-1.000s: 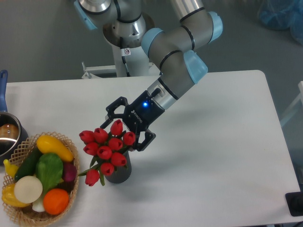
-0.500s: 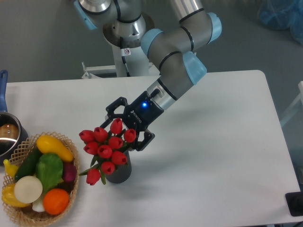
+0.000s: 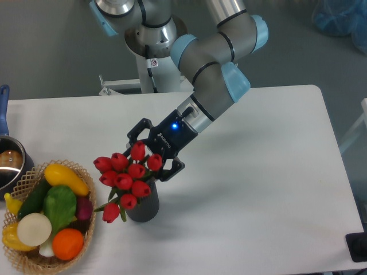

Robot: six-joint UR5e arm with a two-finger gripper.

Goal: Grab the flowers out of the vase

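The flowers (image 3: pixel 127 179), a bunch of red tulip buds with green leaves, stand in the dark grey vase (image 3: pixel 144 208) at the front left of the white table (image 3: pixel 258 172). One bud droops low on the left side. My gripper (image 3: pixel 148 162) reaches down from the upper right into the top of the bunch. Its black fingers (image 3: pixel 172 168) straddle the upper buds, and it is still nearly wide open there. The fingertips are hidden among the buds. The stems' lower ends stay inside the vase mouth.
A wicker basket (image 3: pixel 81 169) of vegetables and fruit sits close to the left of the vase. A metal pot (image 3: pixel 8 163) with a blue handle is at the left edge. The arm's base stands behind the table.
The gripper and the whole bunch have shifted slightly up and to the left together. The vase has stayed in place.
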